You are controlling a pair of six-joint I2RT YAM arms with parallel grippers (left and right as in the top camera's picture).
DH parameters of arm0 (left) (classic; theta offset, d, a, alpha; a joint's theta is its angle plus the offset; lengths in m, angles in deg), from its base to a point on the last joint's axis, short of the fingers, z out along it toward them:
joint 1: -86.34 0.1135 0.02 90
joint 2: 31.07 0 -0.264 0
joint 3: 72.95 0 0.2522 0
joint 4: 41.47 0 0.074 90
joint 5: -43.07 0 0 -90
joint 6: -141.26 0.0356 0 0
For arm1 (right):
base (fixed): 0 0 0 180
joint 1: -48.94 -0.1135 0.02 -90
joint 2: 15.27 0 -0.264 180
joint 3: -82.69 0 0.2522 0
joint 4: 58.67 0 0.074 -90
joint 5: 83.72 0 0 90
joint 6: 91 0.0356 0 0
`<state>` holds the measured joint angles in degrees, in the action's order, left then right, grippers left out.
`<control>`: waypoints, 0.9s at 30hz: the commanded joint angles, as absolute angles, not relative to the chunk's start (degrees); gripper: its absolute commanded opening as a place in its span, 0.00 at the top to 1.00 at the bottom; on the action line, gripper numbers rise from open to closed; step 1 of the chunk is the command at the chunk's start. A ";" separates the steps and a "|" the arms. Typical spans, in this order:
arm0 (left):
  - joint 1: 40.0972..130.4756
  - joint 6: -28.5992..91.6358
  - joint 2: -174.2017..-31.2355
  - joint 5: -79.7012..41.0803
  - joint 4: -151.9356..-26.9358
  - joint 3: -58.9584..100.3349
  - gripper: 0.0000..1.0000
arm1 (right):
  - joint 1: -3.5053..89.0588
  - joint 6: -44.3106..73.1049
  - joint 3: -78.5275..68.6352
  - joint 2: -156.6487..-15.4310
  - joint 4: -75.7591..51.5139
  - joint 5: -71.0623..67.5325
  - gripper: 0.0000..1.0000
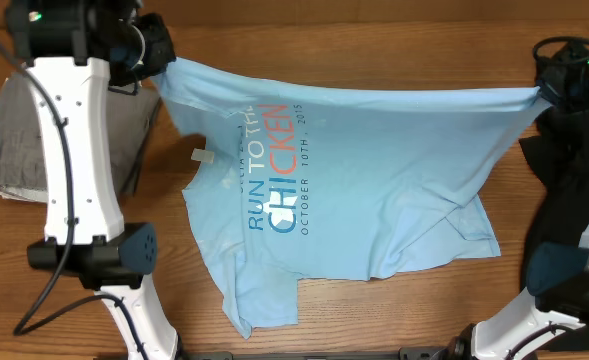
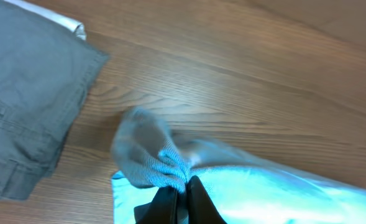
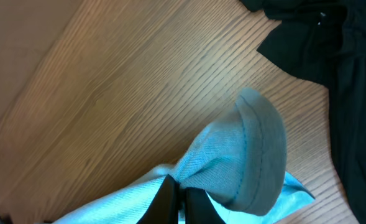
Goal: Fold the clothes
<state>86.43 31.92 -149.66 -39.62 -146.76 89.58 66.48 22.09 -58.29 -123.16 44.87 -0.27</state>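
The left pincer [image 2: 181,186] has its black fingers pressed together on a bunched corner of the light blue short-sleeved cotton T-shirt [image 1: 374,190], and the right pincer [image 3: 181,191] is likewise pinched tight on the opposite corner, where a hemmed fold of the fabric puffs out above the fingertips. In the overhead view these two grips sit at about 10 o'clock and 2 o'clock, and the shirt's upper edge runs taut between them as a nearly straight line. From that edge the cloth falls toward 6 o'clock and spreads creased over the brown wood-grain surface [image 1: 394,50]. The blue-and-red "RUN TO THE CHICKEN" print [image 1: 274,165] faces up and is turned sideways, a small white tag [image 1: 204,155] lies just left of it, and one rumpled flap reaches toward 7 o'clock. At 9 o'clock, beside the left grip and partly under the left arm, lies a folded grey garment [image 1: 14,140] with a white edge showing beneath it; it is close to the shirt's corner but apart from it. At 3 o'clock a crumpled black garment [image 1: 574,170] lies by the right grip, next to the shirt's right side. The left arm's white links rise from a base near 7 o'clock up to 11 o'clock, where the black wrist turns toward the shirt. The right arm stands along the right edge from 5 o'clock to 2 o'clock.
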 commanded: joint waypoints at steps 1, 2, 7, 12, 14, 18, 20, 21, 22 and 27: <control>86.70 31.16 -149.70 -44.60 -146.60 90.00 0.96 | 66.79 21.44 -58.59 -122.84 44.17 1.33 0.96; 86.74 30.81 -149.85 -44.60 -146.62 90.00 0.96 | 66.79 21.44 -58.53 -122.88 44.02 1.33 0.96; 86.61 30.61 -150.75 -44.56 -146.67 89.93 0.96 | 66.55 21.41 -58.20 -122.88 42.53 1.33 0.96; 86.63 30.44 -153.63 -44.60 -146.01 89.82 0.96 | 66.44 21.41 -53.11 -122.90 37.18 1.31 0.96; 86.61 30.41 -154.99 -44.62 -144.92 89.78 0.96 | 66.26 21.26 -49.20 -122.90 32.87 1.26 0.96; 86.63 30.20 -158.20 -44.60 -141.75 89.78 0.96 | 65.30 19.21 -41.37 -122.92 22.58 0.17 0.96; 86.63 30.20 -159.95 -44.60 -140.46 89.78 0.96 | 64.58 18.42 -37.61 -122.95 17.48 0.23 0.96; 86.63 30.17 -161.00 -44.62 -139.91 89.78 0.96 | 64.23 18.29 -35.73 -122.95 14.82 0.26 0.96; 86.63 30.17 -162.01 -44.84 -139.54 89.78 0.96 | 63.77 17.98 -33.17 -122.99 11.28 0.26 0.96; 86.74 28.29 -167.67 -50.43 -138.58 89.78 0.96 | 62.48 17.54 -25.39 -123.32 -0.86 0.26 0.96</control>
<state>86.41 30.15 -164.10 -45.10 -139.21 89.56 63.03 18.64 -28.87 -123.56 3.38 -0.75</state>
